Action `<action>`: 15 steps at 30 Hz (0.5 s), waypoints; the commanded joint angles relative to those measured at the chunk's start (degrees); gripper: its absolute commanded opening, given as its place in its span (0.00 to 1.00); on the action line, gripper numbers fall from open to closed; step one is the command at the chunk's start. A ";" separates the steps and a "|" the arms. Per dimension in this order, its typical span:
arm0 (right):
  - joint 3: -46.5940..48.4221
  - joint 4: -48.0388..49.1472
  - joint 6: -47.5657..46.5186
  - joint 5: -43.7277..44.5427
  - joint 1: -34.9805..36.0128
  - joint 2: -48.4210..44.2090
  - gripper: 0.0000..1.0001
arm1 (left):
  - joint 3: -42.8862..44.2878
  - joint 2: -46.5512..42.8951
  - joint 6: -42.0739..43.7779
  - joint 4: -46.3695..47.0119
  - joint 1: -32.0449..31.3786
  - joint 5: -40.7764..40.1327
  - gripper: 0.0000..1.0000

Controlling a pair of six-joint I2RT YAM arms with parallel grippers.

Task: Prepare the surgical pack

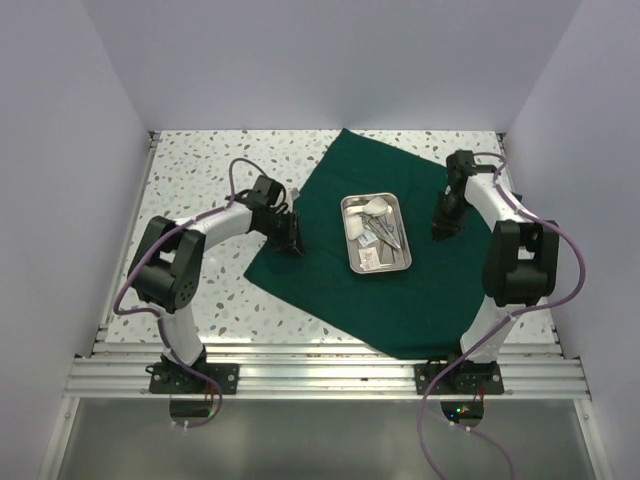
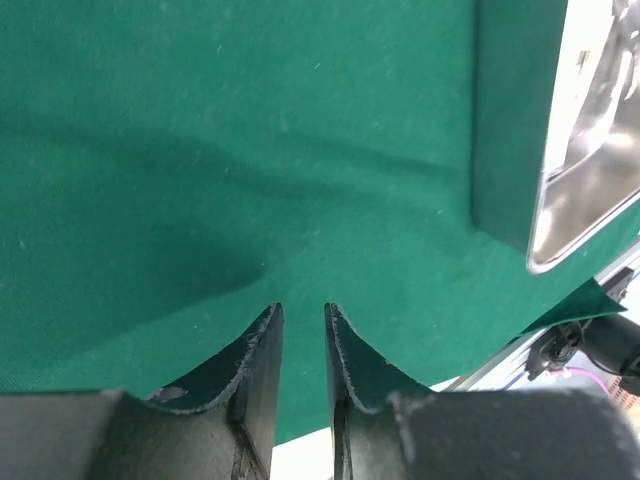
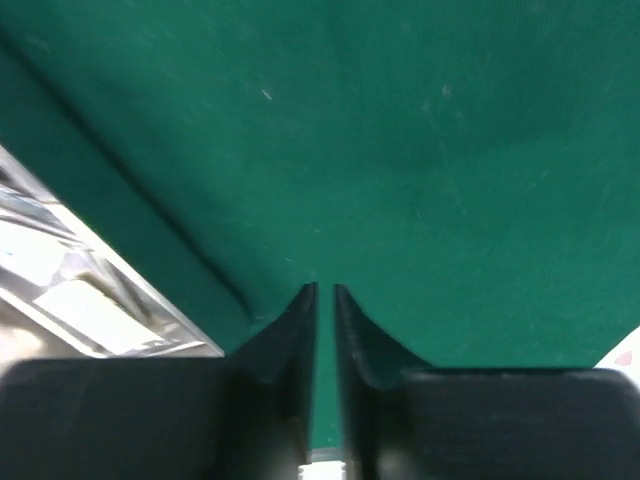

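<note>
The dark green cloth (image 1: 400,300) lies flat on the table as a diamond. At its middle stands the steel tray (image 1: 346,235), holding silver scissors or forceps (image 1: 390,232) and white gauze (image 1: 368,258). My left gripper (image 1: 290,240) is low over the cloth's left corner. In the left wrist view the left gripper (image 2: 300,308) shows a narrow gap with nothing in it, over the cloth (image 2: 250,130), with the tray (image 2: 590,150) to the right. My right gripper (image 1: 443,225) is low over the cloth right of the tray. In the right wrist view the right gripper (image 3: 325,288) is a slit apart and empty, with the tray (image 3: 80,300) at left.
The speckled white table (image 1: 200,180) shows bare to the left of and behind the cloth. White walls (image 1: 60,150) close in the left, right and back. An aluminium rail (image 1: 330,375) runs along the near edge, where the cloth's front corner ends.
</note>
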 commanded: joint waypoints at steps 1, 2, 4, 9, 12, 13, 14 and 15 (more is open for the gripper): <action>-2.43 -0.10 0.61 1.71 0.28 0.61 0.12 | -1.08 -0.18 1.20 1.65 0.04 0.43 0.26; -2.96 0.52 0.52 1.53 0.28 1.13 0.10 | -1.69 0.61 0.59 2.00 0.21 0.43 0.26; -4.54 1.22 0.34 0.40 0.28 1.92 0.04 | -2.83 2.01 -0.64 2.79 1.44 3.15 0.24; -5.60 3.25 1.40 -2.23 0.71 5.26 0.00 | -5.83 2.46 -1.35 1.92 3.55 1.67 0.20; -4.72 3.69 1.92 -2.60 2.29 7.72 0.00 | -6.88 2.72 -1.61 0.33 4.96 2.79 0.20; -4.29 3.60 2.19 -2.51 2.82 8.68 0.00 | -8.88 3.25 -2.13 0.94 6.27 4.28 0.18; -3.41 3.51 2.36 -2.86 3.78 9.56 0.00 | -10.38 3.51 -3.36 1.56 6.98 6.13 0.17; -2.97 3.51 2.62 -3.21 4.23 11.49 0.00 | -11.88 3.60 -3.89 2.70 8.20 8.93 0.15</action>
